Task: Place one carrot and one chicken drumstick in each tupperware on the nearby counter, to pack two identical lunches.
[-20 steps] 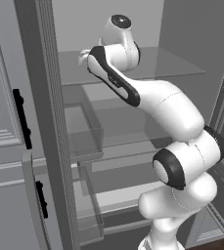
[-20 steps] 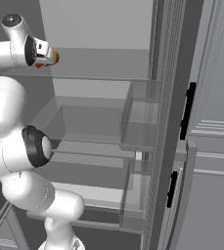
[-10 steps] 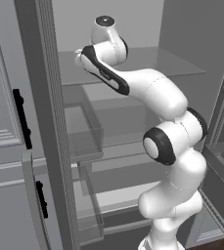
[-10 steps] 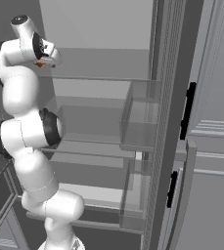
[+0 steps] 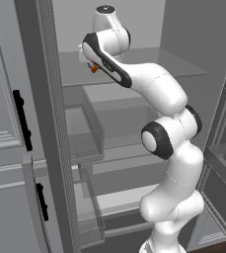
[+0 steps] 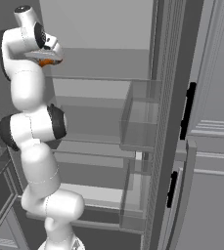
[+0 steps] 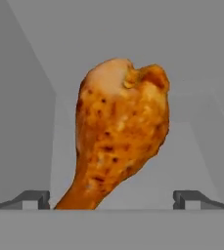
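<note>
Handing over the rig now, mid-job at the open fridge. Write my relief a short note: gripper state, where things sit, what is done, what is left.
Gripper: open, empty, raised to the upper glass shelf inside the open grey fridge.
Golden-brown roasted chicken drumstick: right in front of the hand, between the two dark fingertips, not gripped yet.
Done: nothing shows as packed from here; the carrots, the trays and the counter are out of sight.
Left: close on this drumstick, carry it to a tray, then the rest.

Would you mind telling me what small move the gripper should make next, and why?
Probably close on the chicken drumstick. The gripper is open, its fingertips standing either side of the drumstick's narrow end on the fridge shelf, so it looks lined up for a grasp.
</note>
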Robot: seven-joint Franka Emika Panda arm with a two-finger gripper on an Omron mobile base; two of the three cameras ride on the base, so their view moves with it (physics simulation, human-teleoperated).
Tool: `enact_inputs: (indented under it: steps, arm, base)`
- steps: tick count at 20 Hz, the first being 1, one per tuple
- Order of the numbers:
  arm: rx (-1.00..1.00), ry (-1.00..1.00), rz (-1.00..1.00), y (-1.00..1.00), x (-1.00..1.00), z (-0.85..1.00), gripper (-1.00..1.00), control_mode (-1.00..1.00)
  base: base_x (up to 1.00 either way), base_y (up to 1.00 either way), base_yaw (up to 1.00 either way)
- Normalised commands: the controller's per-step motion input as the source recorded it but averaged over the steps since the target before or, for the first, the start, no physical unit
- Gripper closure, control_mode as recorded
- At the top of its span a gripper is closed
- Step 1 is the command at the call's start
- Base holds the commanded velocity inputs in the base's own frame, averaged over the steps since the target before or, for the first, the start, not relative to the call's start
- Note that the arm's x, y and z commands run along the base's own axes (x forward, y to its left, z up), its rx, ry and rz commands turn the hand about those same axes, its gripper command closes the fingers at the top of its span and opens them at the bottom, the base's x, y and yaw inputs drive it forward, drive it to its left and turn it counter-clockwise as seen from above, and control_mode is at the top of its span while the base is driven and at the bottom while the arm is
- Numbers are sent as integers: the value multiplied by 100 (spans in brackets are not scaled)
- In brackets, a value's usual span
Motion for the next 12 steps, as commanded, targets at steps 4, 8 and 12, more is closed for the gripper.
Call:
enact_inputs:
  steps: [4,8,12]
  arm:
    - [0,0,0,-39,-36,-6,-100,-100]
    - [0,0,3,-1,-12,0,-100,-100]
    - [0,-6,0,50,1,-6,-100,-100]
  base:
    - [0,0,0]
    - [0,0,0]
    - [0,0,0]
